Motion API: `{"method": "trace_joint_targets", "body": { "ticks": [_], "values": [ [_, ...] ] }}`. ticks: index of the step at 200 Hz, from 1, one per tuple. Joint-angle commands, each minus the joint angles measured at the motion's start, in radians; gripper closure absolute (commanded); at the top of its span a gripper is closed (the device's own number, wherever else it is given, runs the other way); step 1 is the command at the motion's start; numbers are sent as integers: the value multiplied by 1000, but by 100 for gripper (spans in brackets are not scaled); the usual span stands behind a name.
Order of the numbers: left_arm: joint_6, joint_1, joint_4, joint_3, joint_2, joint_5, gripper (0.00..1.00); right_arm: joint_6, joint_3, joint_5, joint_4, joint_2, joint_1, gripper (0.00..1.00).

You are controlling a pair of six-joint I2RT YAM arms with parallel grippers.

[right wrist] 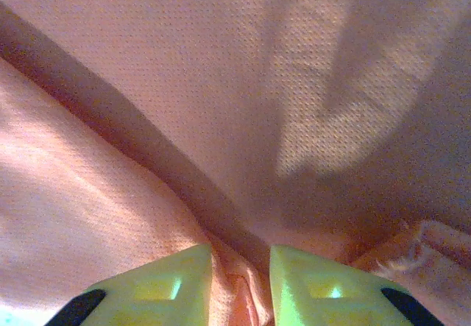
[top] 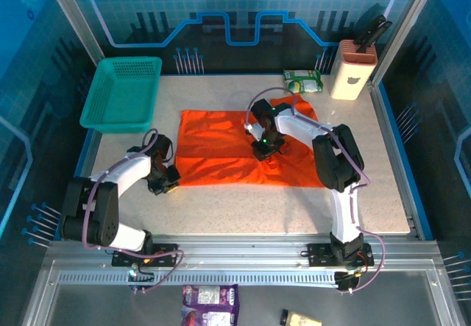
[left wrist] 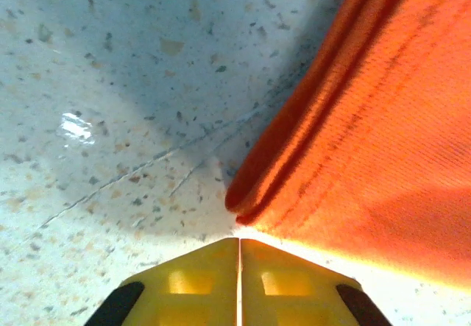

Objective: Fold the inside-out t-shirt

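White left arm [top: 129,170] and right arm [top: 309,131] reach over a speckled pale desk [top: 243,208] to a bright orange, wrinkly cloth t-shirt [top: 221,157] lying mid-desk as a broad rectangle, seemingly folded once, with more folds left. Left wrist view: left jaws together, empty, just beside the shirt's doubled corner. Right wrist view: right jaws apart, astride a raised ridge of shirt cloth.

lab cell, blue wall panels [top: 331,2]
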Motion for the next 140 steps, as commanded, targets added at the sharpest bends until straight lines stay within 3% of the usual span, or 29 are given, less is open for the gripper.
{"method": "trace_joint_targets", "body": {
  "ticks": [1,51,105,140],
  "values": [
    [11,12,-84,69,-83,-31,85,99,-63,-15,11,-150,-18,69],
    [37,30,-102,90,-55,-24,73,292,-373,-149,113,-407,-87,67],
    [67,7,-40,75,46,59,75,451,-651,-225,208,-607,-214,65],
    [74,-9,-44,76,89,39,77,451,-687,-240,213,-637,-258,65]
  ]
}}
